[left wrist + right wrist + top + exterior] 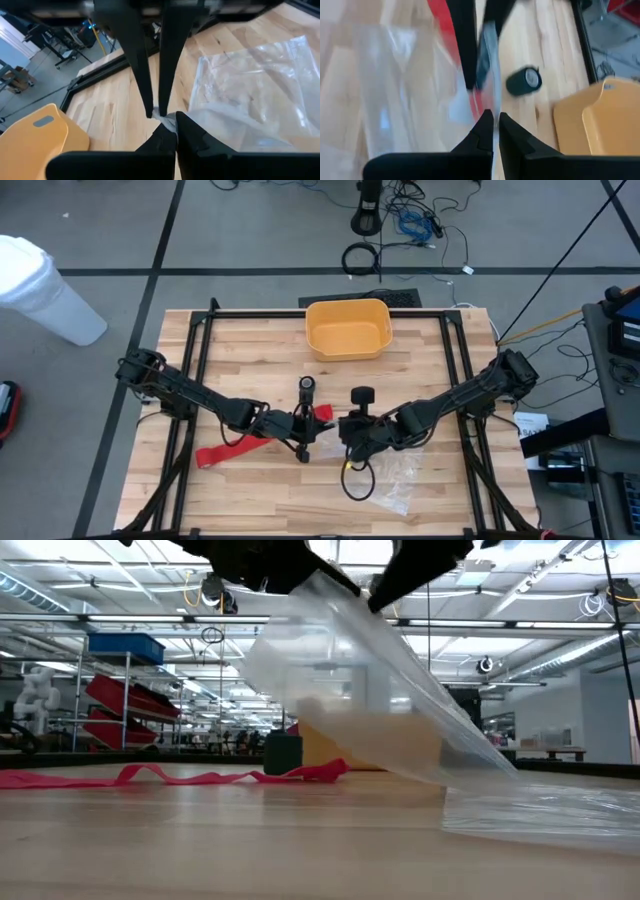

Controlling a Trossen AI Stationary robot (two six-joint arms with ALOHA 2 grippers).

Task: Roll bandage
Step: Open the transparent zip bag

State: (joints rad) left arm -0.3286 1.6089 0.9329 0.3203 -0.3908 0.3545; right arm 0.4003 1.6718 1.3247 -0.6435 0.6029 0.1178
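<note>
Both grippers met near table centre, in front of the yellow bin. L gripper: fingers together, pinching what looked like a corner of the clear plastic bag (left wrist view). R gripper: fingers also together, clamped on the bag's edge; in the low view the bag hung stretched from above down to the tabletop. The bandage lay unrolled as a flat red strip on the wood beneath the L arm, one end near the grippers, the other trailing toward the table's left side; neither gripper held it. Judged handling: light, soft, limp fabric, likely to wrinkle and slide on smooth wood; best taken at a free end, w/ the strip kept flat while rolling
</note>
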